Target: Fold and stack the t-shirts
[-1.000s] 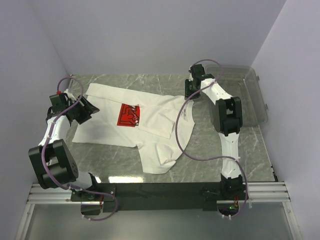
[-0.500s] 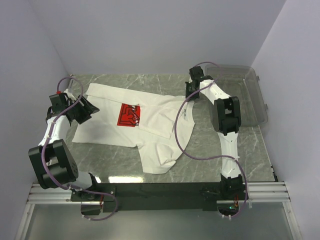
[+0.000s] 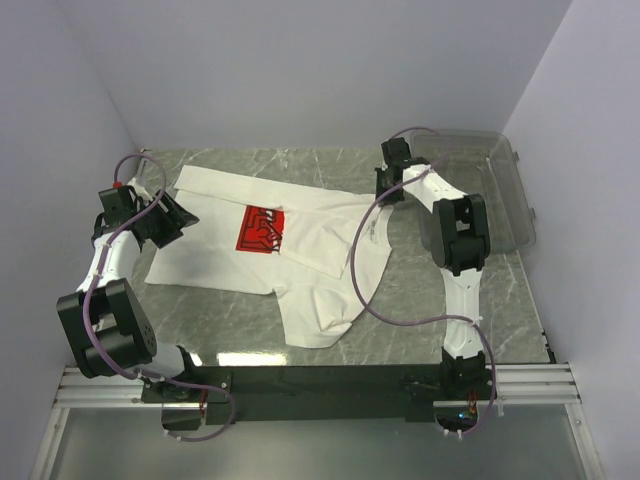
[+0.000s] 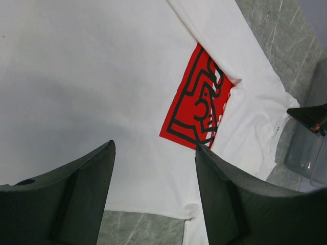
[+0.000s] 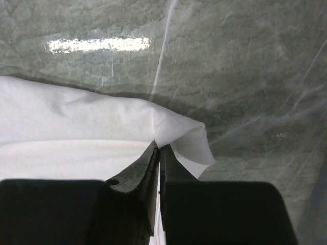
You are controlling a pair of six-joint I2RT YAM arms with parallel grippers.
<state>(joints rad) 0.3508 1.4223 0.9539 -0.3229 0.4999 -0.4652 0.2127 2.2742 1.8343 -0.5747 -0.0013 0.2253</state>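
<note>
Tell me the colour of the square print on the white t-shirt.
The square print is red with black line work, clearest in the left wrist view.

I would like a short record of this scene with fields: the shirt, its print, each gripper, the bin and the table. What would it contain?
t-shirt: white, lying spread on the table, rumpled, not yet folded into a stack
red print: square, right edge covered by a flap of cloth
left gripper: open, above the shirt, holding nothing
right gripper: shut on the shirt's far right edge
bin: clear grey plastic, far right corner
table: grey marble pattern
</note>
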